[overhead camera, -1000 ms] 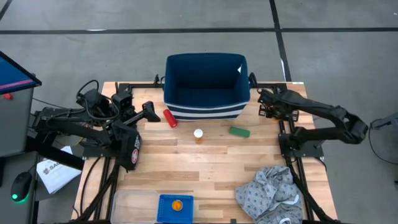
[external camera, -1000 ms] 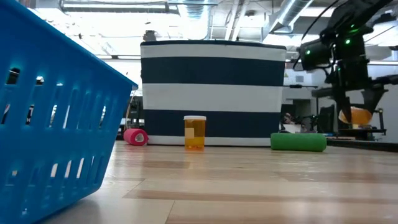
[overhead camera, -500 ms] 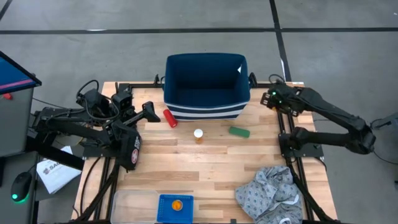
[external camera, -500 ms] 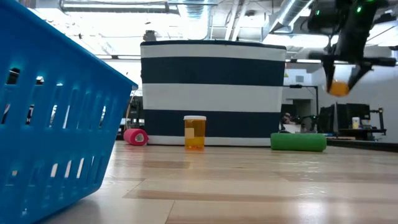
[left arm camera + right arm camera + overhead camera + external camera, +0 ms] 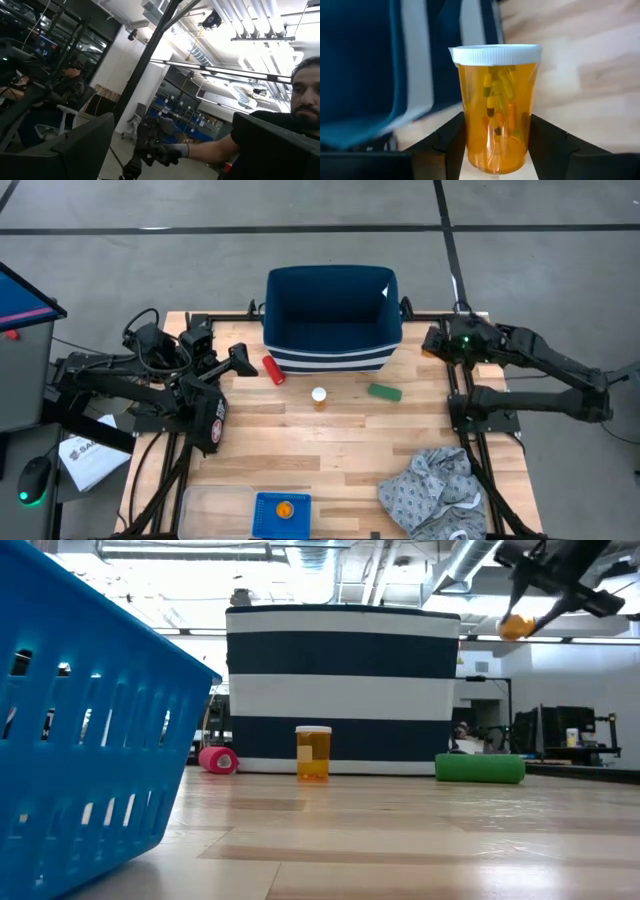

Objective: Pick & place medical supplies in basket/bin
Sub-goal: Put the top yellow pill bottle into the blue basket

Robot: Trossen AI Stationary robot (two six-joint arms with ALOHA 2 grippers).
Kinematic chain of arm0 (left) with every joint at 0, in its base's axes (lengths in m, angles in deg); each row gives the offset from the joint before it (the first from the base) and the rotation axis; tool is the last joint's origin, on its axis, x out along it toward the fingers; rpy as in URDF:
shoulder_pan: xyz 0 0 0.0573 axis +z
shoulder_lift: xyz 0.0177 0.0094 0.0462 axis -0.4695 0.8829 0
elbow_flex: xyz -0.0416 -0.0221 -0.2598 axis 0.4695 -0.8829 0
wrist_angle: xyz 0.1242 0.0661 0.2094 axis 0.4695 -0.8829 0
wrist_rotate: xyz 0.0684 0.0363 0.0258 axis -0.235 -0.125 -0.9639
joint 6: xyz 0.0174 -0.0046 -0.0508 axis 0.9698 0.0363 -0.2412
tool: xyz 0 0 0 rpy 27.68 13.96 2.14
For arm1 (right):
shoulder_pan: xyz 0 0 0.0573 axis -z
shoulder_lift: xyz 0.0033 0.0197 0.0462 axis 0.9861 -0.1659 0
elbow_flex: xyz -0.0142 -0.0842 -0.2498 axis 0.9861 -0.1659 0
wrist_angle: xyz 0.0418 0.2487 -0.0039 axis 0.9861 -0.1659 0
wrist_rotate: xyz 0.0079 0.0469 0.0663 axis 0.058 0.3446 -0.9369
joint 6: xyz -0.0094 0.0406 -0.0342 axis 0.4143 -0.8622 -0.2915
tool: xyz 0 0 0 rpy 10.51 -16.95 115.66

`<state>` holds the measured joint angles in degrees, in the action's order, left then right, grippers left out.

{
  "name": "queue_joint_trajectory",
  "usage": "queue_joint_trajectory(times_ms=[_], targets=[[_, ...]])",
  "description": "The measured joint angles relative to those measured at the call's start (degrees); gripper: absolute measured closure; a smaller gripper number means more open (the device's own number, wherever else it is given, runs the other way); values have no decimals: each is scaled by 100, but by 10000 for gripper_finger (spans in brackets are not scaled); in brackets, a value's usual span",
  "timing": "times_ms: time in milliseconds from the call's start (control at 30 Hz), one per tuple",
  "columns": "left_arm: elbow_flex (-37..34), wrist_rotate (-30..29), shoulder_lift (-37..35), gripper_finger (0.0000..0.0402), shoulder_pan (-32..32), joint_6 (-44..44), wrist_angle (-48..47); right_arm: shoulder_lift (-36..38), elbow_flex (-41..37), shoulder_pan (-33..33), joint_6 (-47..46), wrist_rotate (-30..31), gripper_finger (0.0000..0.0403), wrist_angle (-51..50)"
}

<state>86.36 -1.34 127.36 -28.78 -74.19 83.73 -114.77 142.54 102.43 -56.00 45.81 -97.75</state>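
At the near edge of the table, the small blue basket [image 5: 281,513] is sitting just beside a clear lid [image 5: 214,508], and one orange item [image 5: 285,508] is lying inside it. In the low view the basket's slotted wall [image 5: 80,730] is filling the left side. A crumpled patterned cloth [image 5: 432,490] is lying at the near right corner.

Farther back, on the bare wood of the table [image 5: 330,440], a white-capped pill bottle [image 5: 318,397] is standing upright near the middle, with a green oblong piece [image 5: 384,392] lying to its right and a red cylinder [image 5: 273,368] lying to its left, close against the front wall of the navy striped tub [image 5: 332,325]. All three are sitting apart from each other in front of the tub.

The right gripper [image 5: 434,343] is hanging high beside the tub's right end, well above the table. Its wrist view is showing both fingers [image 5: 445,145] closed against the sides of another orange pill bottle [image 5: 495,107], which is standing upright between them, white cap on, capsules showing inside. The low view is showing that bottle [image 5: 514,626] up in the air near the tub's top right corner.

The left gripper [image 5: 240,360] is waiting at the far left of the table, near the red cylinder; whether its fingers are open I cannot tell. Its wrist view is looking into the room, where a person's gloved hand [image 5: 167,152] is showing.
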Motion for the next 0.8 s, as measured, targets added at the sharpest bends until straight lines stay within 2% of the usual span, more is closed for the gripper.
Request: queue_joint_trajectory(times_ms=[233,433,667,800], targets=[[0,-20,0,2,-1,-7,2,-21,-2,-1490,-955,-14,225,186],[0,-16,0,2,-2,-78,2,-189,-2,-2792,-1653,295,225,1051],[0,141,0,2,-1,-109,2,-838,-2,-4058,-2122,298,225,1861],[0,384,0,2,0,-118,-2,-1394,-2,-4654,-2239,486,225,2885]])
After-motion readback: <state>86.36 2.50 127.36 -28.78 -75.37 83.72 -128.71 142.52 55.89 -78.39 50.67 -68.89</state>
